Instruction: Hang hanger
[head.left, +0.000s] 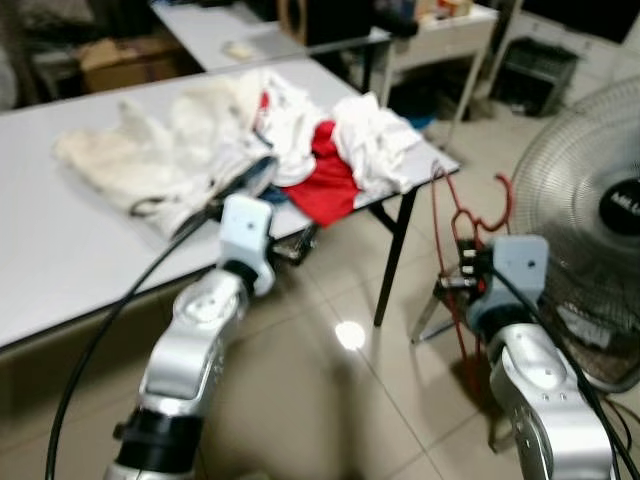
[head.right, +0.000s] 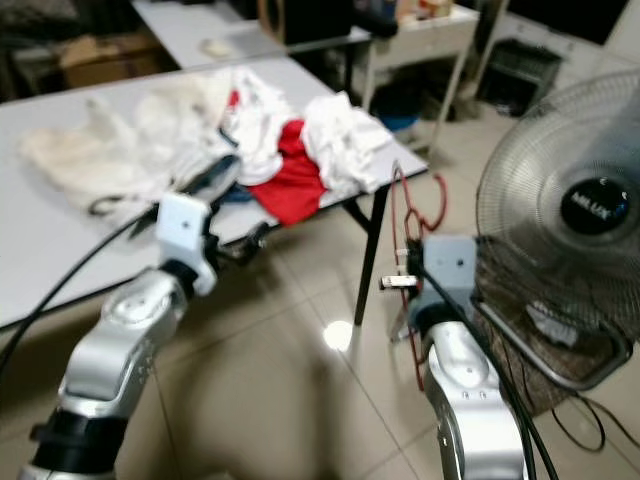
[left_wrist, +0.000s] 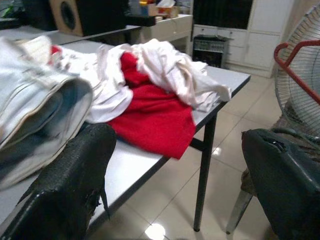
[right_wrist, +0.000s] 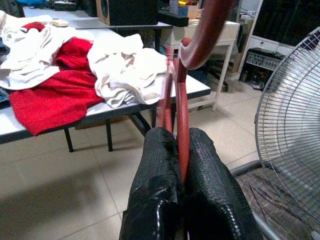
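The right end effector is clamped on the red hanger, holding it upright in the air off the surface's near right corner, just in front of the standing fan. The left end effector is positioned at the surface's front edge with its fingers spread apart, gripping nothing. A heap of white and red clothes lies toward the surface's right end, and what appears to be a folded denim garment sits beside the left end effector.
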